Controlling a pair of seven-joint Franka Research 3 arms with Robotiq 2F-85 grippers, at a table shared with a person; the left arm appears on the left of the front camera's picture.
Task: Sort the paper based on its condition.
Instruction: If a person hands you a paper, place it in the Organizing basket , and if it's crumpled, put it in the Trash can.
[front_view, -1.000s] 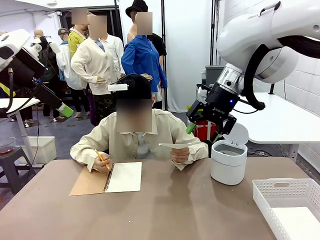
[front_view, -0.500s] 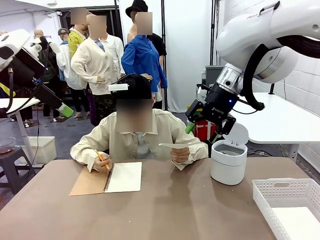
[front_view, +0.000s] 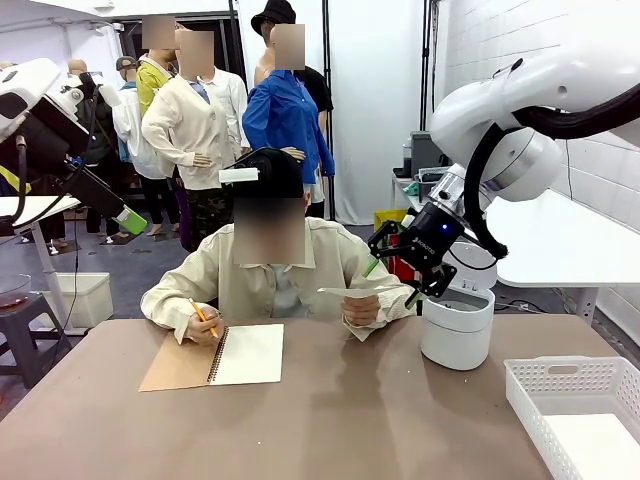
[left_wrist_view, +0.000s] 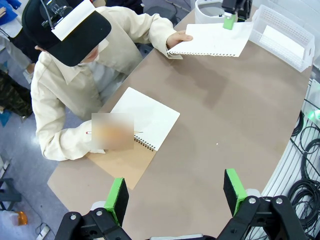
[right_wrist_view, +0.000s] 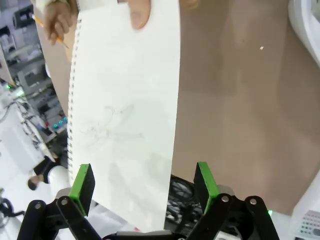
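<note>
Lower centre: bare table (front_view: 370, 420). Obstacles: notebook (front_view: 215, 357) at left, bin (front_view: 457, 325) and basket (front_view: 572, 374) at right, held paper (front_view: 332, 292) mid-frame.

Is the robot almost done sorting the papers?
Just starting, it seems. A white sheet seems to lie in the basket, maybe already sorted. The person's hand holds out a scribbled sheet; the open right gripper straddles its end. Gripping and placing it are left.

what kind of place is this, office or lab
Probably a robotics lab or test space: a white robot arm reaches toward paper that a person holds out over a table, and cable bundles lie on the floor.
</note>
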